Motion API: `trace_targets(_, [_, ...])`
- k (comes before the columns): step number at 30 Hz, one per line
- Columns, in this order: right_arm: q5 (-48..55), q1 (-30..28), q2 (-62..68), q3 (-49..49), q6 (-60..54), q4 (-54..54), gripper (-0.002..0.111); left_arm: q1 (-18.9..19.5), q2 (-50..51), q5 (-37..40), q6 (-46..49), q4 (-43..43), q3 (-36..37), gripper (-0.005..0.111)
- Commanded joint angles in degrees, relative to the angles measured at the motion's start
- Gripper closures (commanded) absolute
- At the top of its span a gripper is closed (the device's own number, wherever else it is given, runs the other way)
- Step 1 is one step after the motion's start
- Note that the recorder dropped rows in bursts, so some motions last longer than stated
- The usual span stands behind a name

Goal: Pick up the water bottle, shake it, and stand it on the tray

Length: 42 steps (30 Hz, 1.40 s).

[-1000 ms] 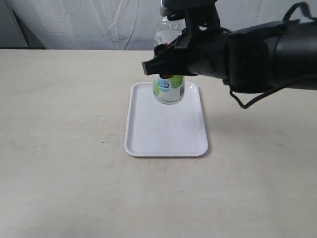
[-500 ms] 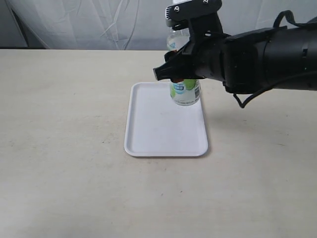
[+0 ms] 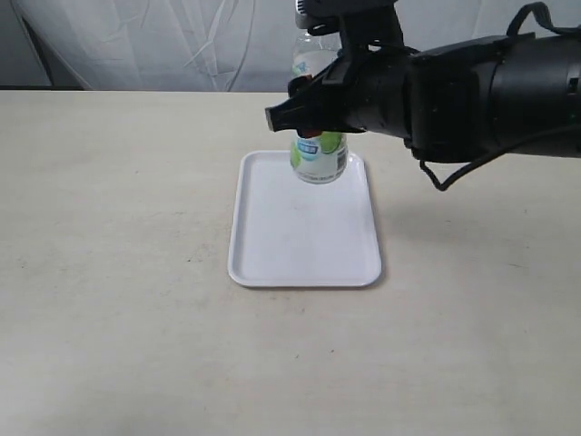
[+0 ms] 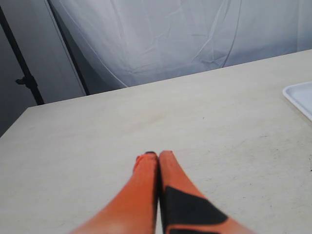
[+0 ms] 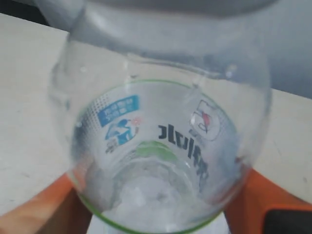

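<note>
The clear water bottle (image 3: pixel 319 156) with its white-and-green label hangs upright above the far end of the white tray (image 3: pixel 304 238), its base off the tray. My right gripper (image 3: pixel 313 123) is shut on the bottle's middle, and the black arm hides much of it. Up close in the right wrist view, the bottle (image 5: pixel 161 141) fills the frame between the orange fingers (image 5: pixel 39 207). Its cap is out of view there. My left gripper (image 4: pixel 157 155) is shut with nothing in it, well above bare table to the left of the tray's corner (image 4: pixel 301 96).
A pale table (image 3: pixel 109 272) stretches all round the tray. White draped cloth (image 3: pixel 163 41) hangs behind the table's far edge. A dark stand pole (image 4: pixel 24 78) rises at the back in the left wrist view.
The right gripper swung the bottle to the right and slightly down, then back left and up over the tray's far end. The left gripper shows no earlier view.
</note>
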Motion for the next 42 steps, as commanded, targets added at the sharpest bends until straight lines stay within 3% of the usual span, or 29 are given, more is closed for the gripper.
trace_targets(1, [2.44,0.01,2.43,2.54,2.02,-1.13,0.109,-0.02,-0.26,0.09,-0.13,-0.18,0.21,0.106])
trace_targets(8, [-0.15,0.01,-3.81,2.68,2.95,-1.13,0.109,-0.02,-0.26,0.09,-0.13,-0.18,0.21,0.106])
trace_targets(25, [2.23,0.01,-2.96,5.46,2.86,-1.13,0.109,-0.02,-0.26,0.09,-0.24,-0.18,0.21,0.106])
trace_targets(31, [11.14,0.01,-0.36,5.03,2.86,-3.47,0.109,-0.02,-0.26,0.09,-0.24,-0.18,0.21,0.106])
trace_targets(36, [-6.34,0.01,-0.25,4.87,6.58,-2.49,0.109,-0.02,-0.26,0.09,-0.24,-0.18,0.21,0.106])
trace_targets(39, [4.05,0.01,-0.25,4.87,3.41,-5.76,0.109,-0.02,-0.26,0.09,-0.13,-0.18,0.21,0.106])
trace_targets(42, [0.12,0.01,-0.12,4.87,8.81,-6.86,0.109,-0.02,-0.26,0.09,-0.13,-0.18,0.21,0.106])
